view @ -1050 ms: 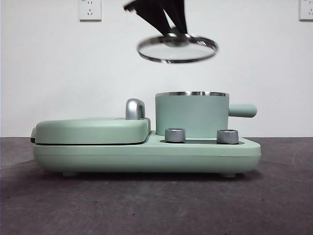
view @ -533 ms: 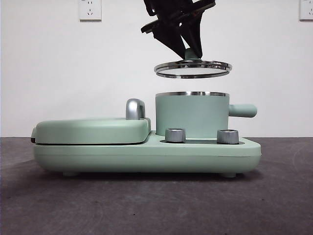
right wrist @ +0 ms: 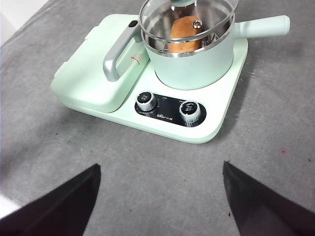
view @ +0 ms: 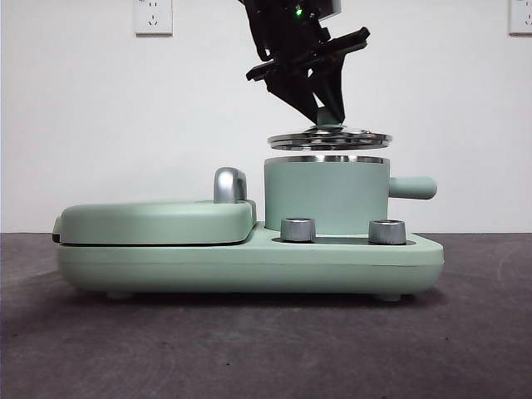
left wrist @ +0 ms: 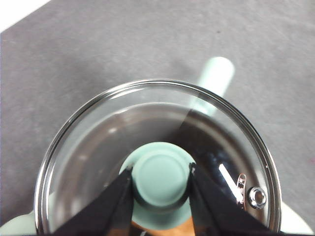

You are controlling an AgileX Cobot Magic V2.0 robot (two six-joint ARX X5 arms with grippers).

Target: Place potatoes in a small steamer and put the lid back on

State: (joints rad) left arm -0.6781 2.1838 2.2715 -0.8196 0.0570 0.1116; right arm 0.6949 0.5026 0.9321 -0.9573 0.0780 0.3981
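Note:
The mint-green steamer (view: 326, 195) stands on the right of the green appliance base, its side handle (view: 413, 187) pointing right. My left gripper (view: 329, 115) comes down from above and is shut on the lid's green knob (left wrist: 161, 179). It holds the glass lid (view: 330, 140) level, just above the steamer's steel rim and centred over it. The orange-brown potato (right wrist: 184, 33) lies inside the steamer (right wrist: 192, 66) and shows through the lid (right wrist: 158, 22). My right gripper (right wrist: 161, 166) is open and empty, over the table in front of the appliance.
The flat green griddle section (view: 158, 220) is closed on the base's left, with a steel handle (view: 229, 184) beside the steamer. Two steel dials (view: 298, 229) (view: 386, 231) sit on the base's front. Dark grey table all round; white wall behind.
My left gripper has carried the lid to the right and down, from high and tilted to level just above the steamer's rim.

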